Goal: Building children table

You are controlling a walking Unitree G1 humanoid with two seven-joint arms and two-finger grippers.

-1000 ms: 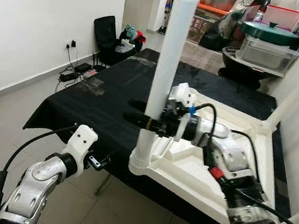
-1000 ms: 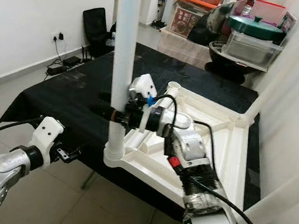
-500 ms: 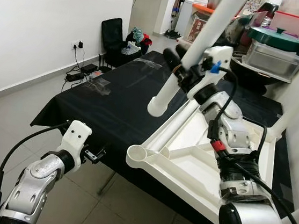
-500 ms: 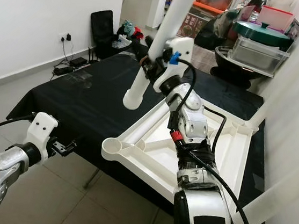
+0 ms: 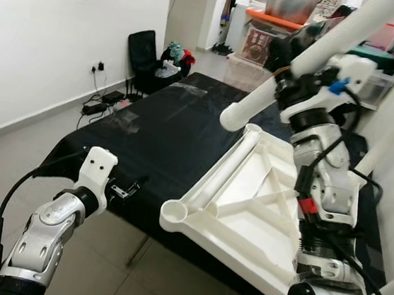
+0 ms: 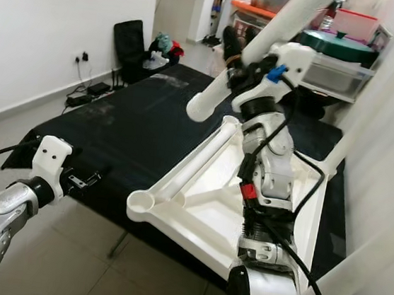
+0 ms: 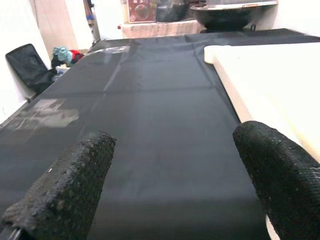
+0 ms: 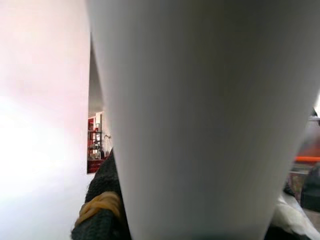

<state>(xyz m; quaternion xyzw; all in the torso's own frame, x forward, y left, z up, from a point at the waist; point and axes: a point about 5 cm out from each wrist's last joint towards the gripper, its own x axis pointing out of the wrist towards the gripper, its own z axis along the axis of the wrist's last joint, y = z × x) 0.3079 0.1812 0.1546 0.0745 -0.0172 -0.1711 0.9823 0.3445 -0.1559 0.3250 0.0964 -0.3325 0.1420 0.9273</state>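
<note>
The right gripper (image 5: 289, 71) is clamped on a white table leg (image 5: 303, 57), holding it slanted in the air above the upturned white tabletop (image 5: 261, 212) on the black-clothed table (image 5: 164, 122). The leg looks hollow, stiff and light (smooth plastic, probably slippery) — best gripped near its lower end. The left gripper (image 7: 170, 185) hangs with fingers apart beside the table's edge.

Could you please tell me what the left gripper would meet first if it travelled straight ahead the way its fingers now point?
The left gripper, open, points low along the black tablecloth. It would probably skim that cloth first, passing beside the white upturned plastic tabletop, though depth is unclear.
</note>
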